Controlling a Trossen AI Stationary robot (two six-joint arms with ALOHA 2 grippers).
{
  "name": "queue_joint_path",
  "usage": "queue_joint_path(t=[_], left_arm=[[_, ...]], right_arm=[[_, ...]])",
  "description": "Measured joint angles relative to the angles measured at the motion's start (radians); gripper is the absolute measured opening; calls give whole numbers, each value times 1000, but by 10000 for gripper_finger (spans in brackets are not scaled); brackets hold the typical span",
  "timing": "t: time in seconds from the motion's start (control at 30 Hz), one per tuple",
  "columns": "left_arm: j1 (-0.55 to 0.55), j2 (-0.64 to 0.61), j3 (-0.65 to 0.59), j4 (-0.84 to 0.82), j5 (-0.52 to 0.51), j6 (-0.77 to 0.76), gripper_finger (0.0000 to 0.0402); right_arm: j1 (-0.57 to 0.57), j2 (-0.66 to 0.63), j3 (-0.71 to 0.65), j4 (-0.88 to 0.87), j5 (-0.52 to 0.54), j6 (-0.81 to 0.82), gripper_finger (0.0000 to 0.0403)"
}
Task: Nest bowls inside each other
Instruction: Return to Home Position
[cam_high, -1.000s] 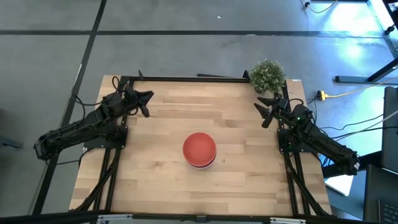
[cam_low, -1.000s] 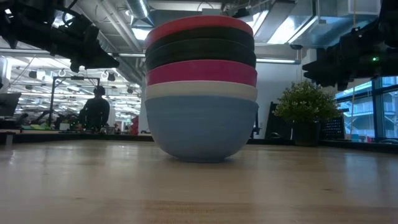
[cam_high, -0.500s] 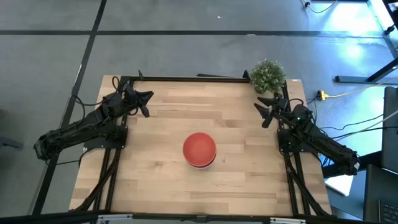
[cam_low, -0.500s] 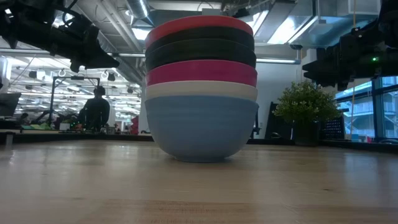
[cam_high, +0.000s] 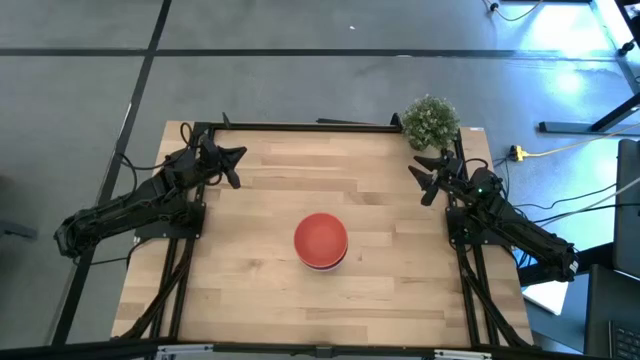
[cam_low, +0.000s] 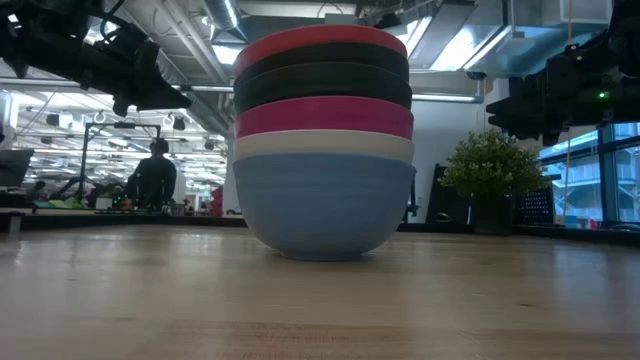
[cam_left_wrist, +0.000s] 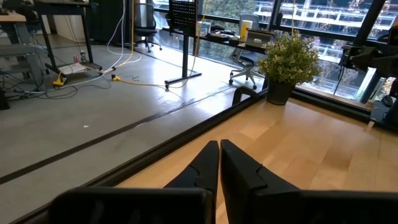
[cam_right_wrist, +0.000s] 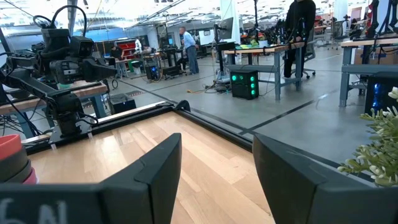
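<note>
Tabletop (cam_high: 250, 270) centre: 6 bowls (cam_high: 321, 240) nested, red on top. Left end effector (cam_left_wrist: 219, 149) at 10 o'clock, narrow; right end effector (cam_right_wrist: 216, 149) at 2 o'clock, wide, empty. Homing step; next: park arms.

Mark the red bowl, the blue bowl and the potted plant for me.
red bowl (cam_high: 320, 238), high view, middle of its inside
blue bowl (cam_low: 322, 205), low view, front of its outer wall
potted plant (cam_high: 431, 121), high view, middle of its foliage
</note>
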Motion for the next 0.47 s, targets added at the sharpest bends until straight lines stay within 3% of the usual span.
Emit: queue_joint_path(t=[0.47], left_arm=[[0,0,0,0,0,0,14]], right_arm=[[0,0,0,0,0,0,200]])
